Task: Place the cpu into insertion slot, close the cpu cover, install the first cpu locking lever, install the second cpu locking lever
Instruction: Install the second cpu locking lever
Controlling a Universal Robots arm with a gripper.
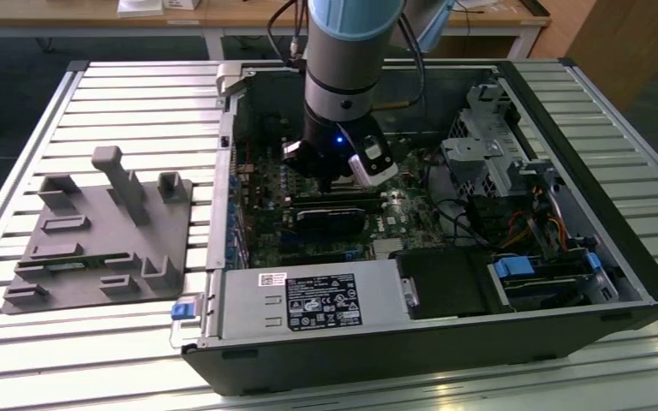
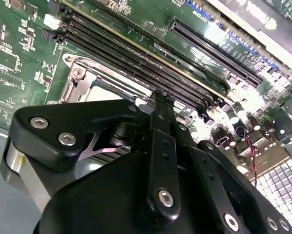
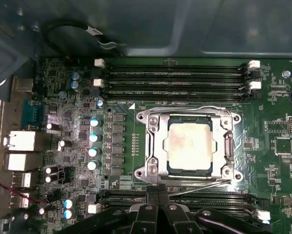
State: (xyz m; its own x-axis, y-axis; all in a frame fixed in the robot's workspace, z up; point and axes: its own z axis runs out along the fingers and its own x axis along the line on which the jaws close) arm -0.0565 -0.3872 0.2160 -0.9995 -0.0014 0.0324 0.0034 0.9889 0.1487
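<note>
A: Item one, largest. The open computer case (image 1: 444,282), lying on its side on a slatted table (image 1: 134,103). A grey fixture block (image 1: 100,231) sits well apart from the case, toward the exterior view's left.

B: Item two?

A: The robot arm (image 1: 346,60), reaching down into the case over the green motherboard (image 3: 63,97). All further places are taken from the insertion slot (image 3: 190,144).

B: Slot contents?

A: The cpu (image 3: 191,145), seated flat inside the slot. The cpu cover (image 3: 156,146) appears lowered around it, its frame ringing the chip, the silver top showing through the cut-out. Long memory slots (image 3: 175,78) run along two opposite sides of the slot.

B: Levers?

A: A thin locking lever (image 3: 197,184) lies along the slot's edge nearest the arm; whether it is latched I cannot tell.

B: Gripper?

A: The gripper (image 3: 156,192) stands at that same edge, its fingers drawn together into a narrow tip touching or just above the lever, with nothing carried between them.

B: Progress?

A: Judged: chip placed, cover down, lever work under way.
</note>
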